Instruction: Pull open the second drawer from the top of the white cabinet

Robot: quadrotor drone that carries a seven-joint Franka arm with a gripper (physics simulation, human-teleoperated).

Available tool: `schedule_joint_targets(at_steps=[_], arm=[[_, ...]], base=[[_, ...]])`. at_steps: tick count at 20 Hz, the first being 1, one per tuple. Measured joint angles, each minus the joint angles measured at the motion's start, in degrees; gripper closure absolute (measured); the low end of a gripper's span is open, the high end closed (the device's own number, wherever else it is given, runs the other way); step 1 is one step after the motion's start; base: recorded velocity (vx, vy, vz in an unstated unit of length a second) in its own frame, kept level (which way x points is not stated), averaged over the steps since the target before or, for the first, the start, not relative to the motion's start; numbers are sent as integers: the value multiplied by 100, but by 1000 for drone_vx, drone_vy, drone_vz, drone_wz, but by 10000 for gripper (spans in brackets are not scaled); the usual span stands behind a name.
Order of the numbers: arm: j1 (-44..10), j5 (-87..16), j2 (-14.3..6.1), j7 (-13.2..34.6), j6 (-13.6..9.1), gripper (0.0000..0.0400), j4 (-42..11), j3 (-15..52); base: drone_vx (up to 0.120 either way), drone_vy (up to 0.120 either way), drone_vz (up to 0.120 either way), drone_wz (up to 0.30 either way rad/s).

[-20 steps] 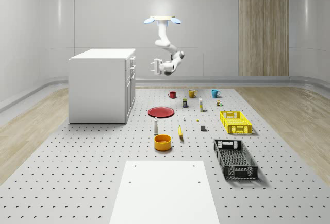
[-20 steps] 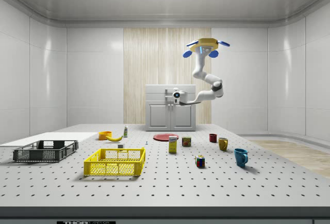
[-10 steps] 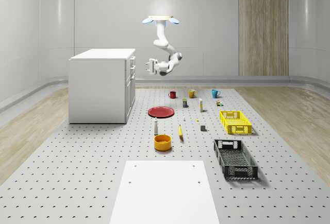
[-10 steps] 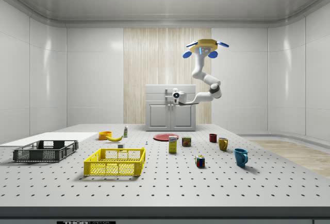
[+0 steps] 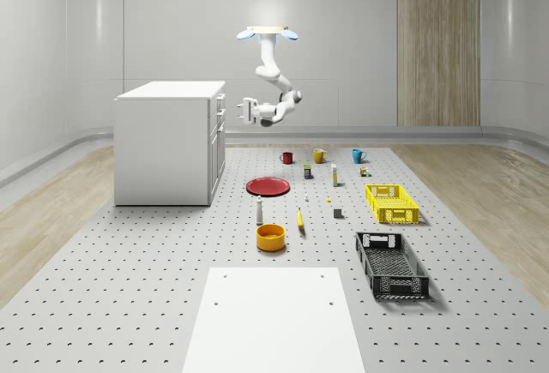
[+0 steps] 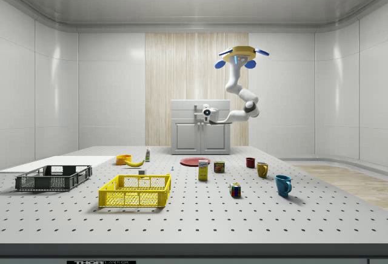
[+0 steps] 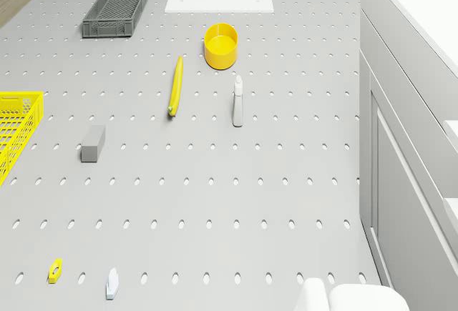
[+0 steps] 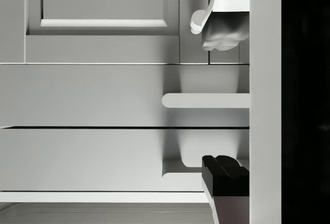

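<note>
The white cabinet [image 5: 167,141] stands on the perforated table at the whole-scene view's left, its drawer fronts [image 5: 220,117] facing right. The drone [image 5: 268,33] hovers high up, to the right of the cabinet. Its arm bends down and reaches toward the drawers. My gripper [image 5: 244,110] is open, a short gap off the cabinet front, at the upper drawers' height. In the wrist view the second drawer's bar handle [image 8: 206,100] lies in line between the white finger [image 8: 219,26] and the black finger [image 8: 224,180]. In the side view the gripper [image 6: 206,113] is in front of the cabinet [image 6: 200,132].
On the table right of the cabinet lie a red plate [image 5: 268,186], an orange bowl [image 5: 270,237], a banana [image 5: 300,219], a bottle [image 5: 259,210], mugs [image 5: 319,156], a yellow crate [image 5: 391,202] and a black crate [image 5: 391,263]. A white board [image 5: 274,317] lies at the front.
The gripper has moved toward the cabinet front, leftward in the whole-scene view, and the arm's elbow followed. The drone has stayed hovering in nearly the same place.
</note>
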Motion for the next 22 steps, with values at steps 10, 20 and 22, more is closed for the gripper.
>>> schedule_joint_targets(at_steps=[10, 20, 22], arm=[[-31, 384, 322, 39, 55, 100, 296, 395], [-116, 845, 634, -200, 92, 100, 366, 712], [-160, 905, 661, -266, 65, 100, 331, 738]], base=[[0, 0, 0, 0], [0, 0, 0, 0], [0, 0, 0, 0]])
